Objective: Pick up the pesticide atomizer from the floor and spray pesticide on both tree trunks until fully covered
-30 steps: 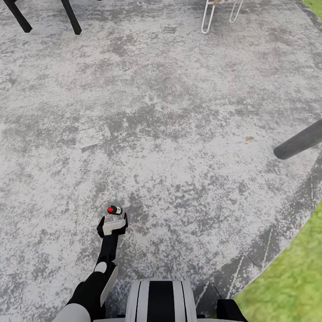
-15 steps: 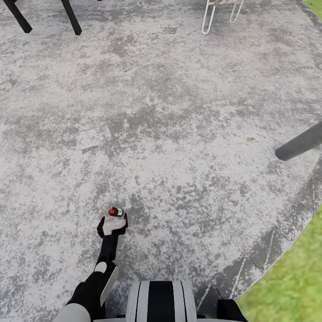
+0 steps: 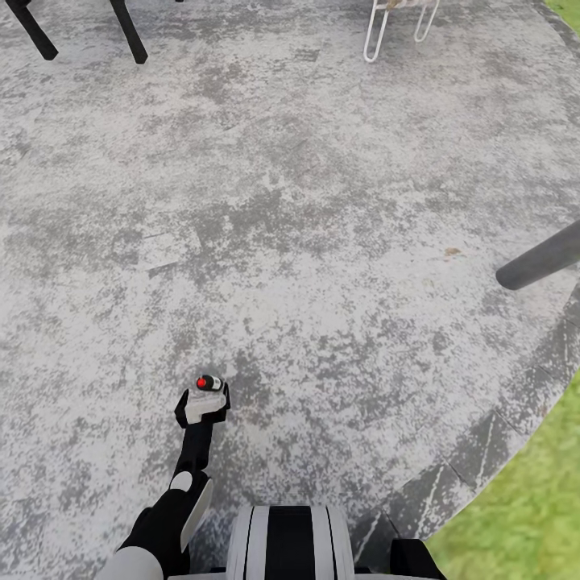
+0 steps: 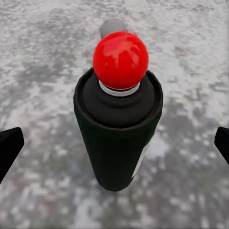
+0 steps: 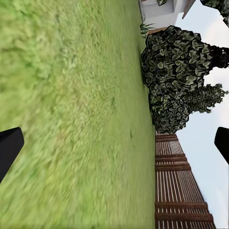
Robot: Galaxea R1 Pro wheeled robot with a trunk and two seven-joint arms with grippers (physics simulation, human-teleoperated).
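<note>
Well ahead and to the left of the black, grey-tipped left gripper (image 3: 203, 400): two slanted black furniture legs (image 3: 127, 31) on the mottled grey stone paving (image 3: 322, 201). Reaches low over that paving on the black-and-white left arm (image 3: 181, 499), fingers spread wide, pinching nothing.

Just ahead of the fingertips and lined up with the gap: the small dark cylindrical pesticide atomizer (image 3: 208, 383) with a round red knob on top, upright on the paving. From the left wrist camera, sits centred in the opening, black fingertips (image 4: 9, 145) clear of it on both sides, touching nowhere.

Compared with a second ago, lies a shade nearer the fingers. Paving marks slide the same way in the head view while the gripper holds its place in the picture, so probably robot or camera easing forward, not the bottle shifting. Suggests an approach almost finished: aligned but not yet gripped. Likely calls for a touch more advance, then closing on the dark body below the knob, without tipping it.

Further right of the gripper and well ahead: white wire chair legs (image 3: 395, 28). Far right: a dark grey pole (image 3: 540, 266), then green lawn (image 3: 524, 515) past the paving's curved edge.

Right gripper (image 5: 114, 145): spread, empty, facing grass, a brown slatted fence (image 5: 179, 191) and dark leafy trees (image 5: 181, 67). Spraying not yet begun.
</note>
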